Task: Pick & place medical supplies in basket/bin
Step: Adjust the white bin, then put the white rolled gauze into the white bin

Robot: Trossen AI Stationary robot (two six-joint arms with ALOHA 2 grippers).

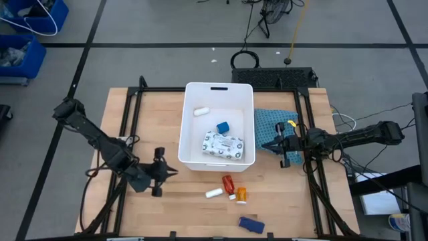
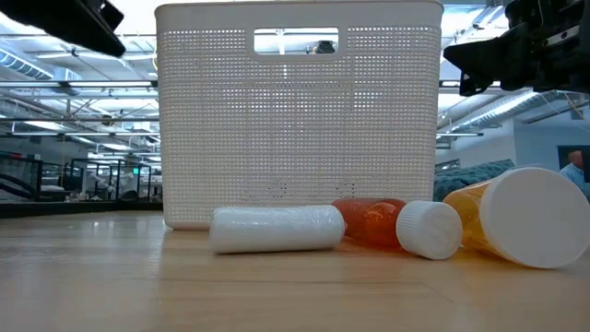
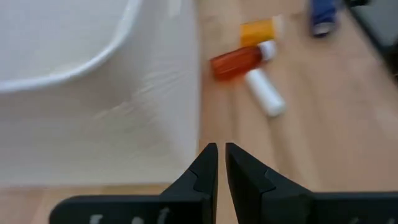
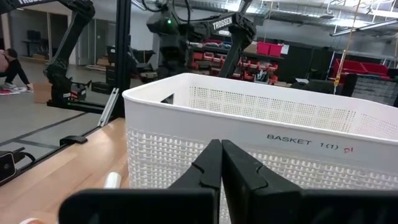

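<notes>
L gripper [image 1: 162, 173] clenched, empty, beside big white plastic basket [image 1: 190, 124] | R gripper [image 1: 282, 148] clenched, empty, over teal cloth [image 1: 267, 124]

The basket [image 1: 184, 127] sits mid-table [image 1: 134, 214], holding a packet [image 1: 223, 144]; bottles [image 1: 228, 182] and perhaps a tube [image 1: 214, 193] lie toward the front edge.

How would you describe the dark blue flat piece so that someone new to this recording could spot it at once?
Start at the white basket in the middle of the wooden table. Just off its front wall lies a cluster: a white tube, a red bottle and an orange bottle. The dark blue flat piece lies alone beyond them, nearest the table's front edge, the only dark blue thing outside the basket.
</notes>
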